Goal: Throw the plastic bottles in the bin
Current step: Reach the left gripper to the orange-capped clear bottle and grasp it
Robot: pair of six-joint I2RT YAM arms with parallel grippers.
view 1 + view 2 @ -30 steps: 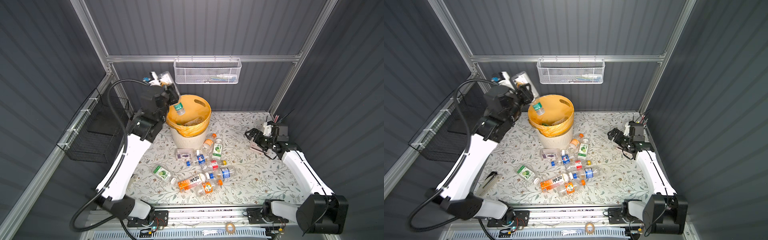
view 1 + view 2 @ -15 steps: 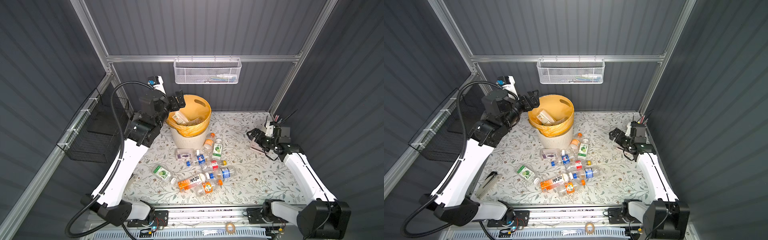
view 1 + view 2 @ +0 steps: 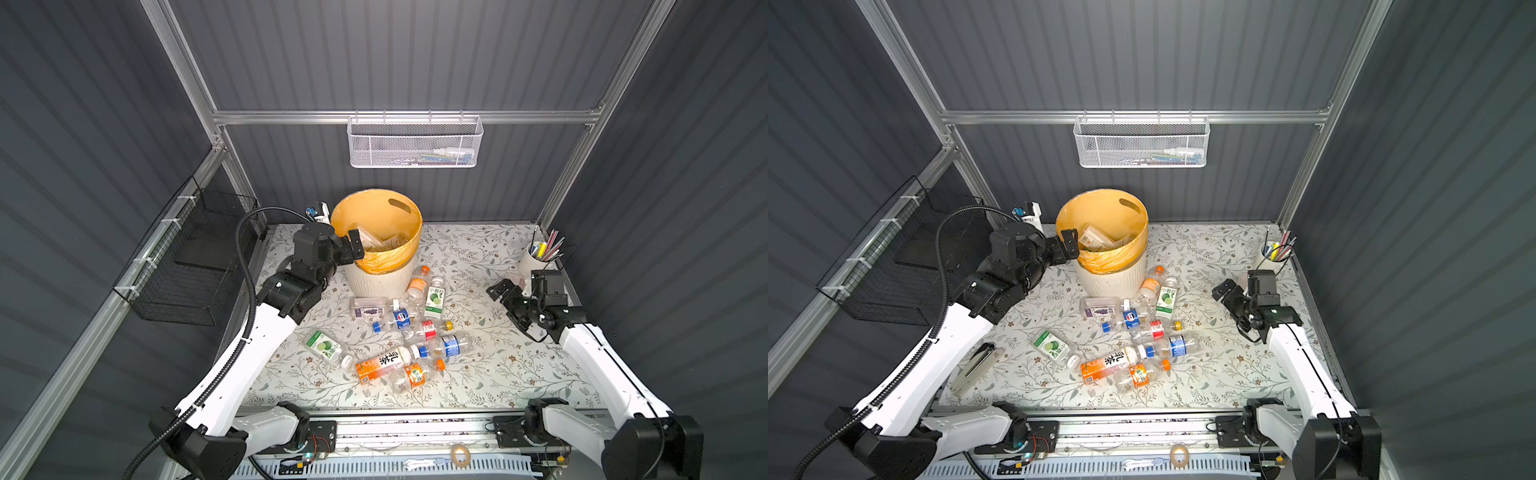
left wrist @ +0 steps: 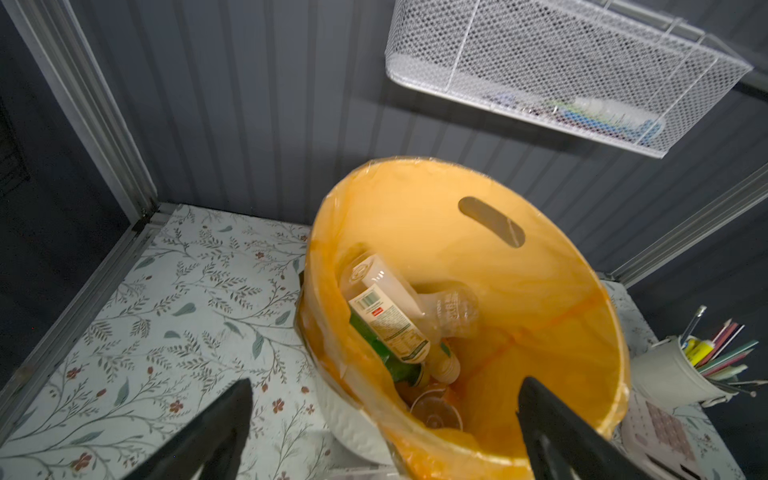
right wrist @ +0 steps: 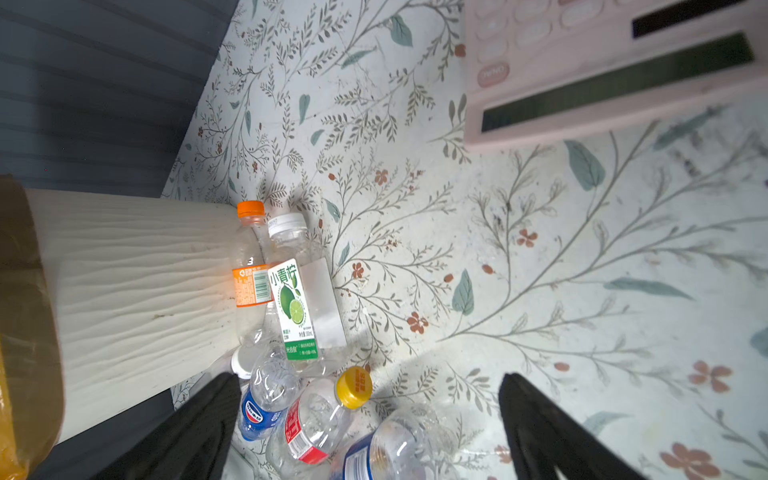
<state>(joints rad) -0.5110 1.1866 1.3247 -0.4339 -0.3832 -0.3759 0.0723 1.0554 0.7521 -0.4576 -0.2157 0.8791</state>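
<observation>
Plainly the left gripper [image 3: 1067, 246] is spread wide and holds nothing, poised at the rim of the bin [image 3: 380, 286], so the step in hand looks to be fetching one of the bottles [image 3: 380, 366]. To do it well, I would lift clear of the orange bag [image 3: 386, 262] folded over the rim so no finger snags it. Then I would choose a bottle lying by itself, such as the lone lime-labelled bottle [image 3: 325, 345] at the left edge of the heap. The grip should close across its body at the label, square to its length, since these light round things will likely roll out of a skewed pinch. The right gripper [image 3: 505, 305] is spread too and empty, low over the table [image 3: 498, 374]. Most bottles lie loose on the table in front of the bin, between the two arms. They are about as near to the left gripper as to the right one, which faces them. A few lie inside the bin, below the left gripper.
</observation>
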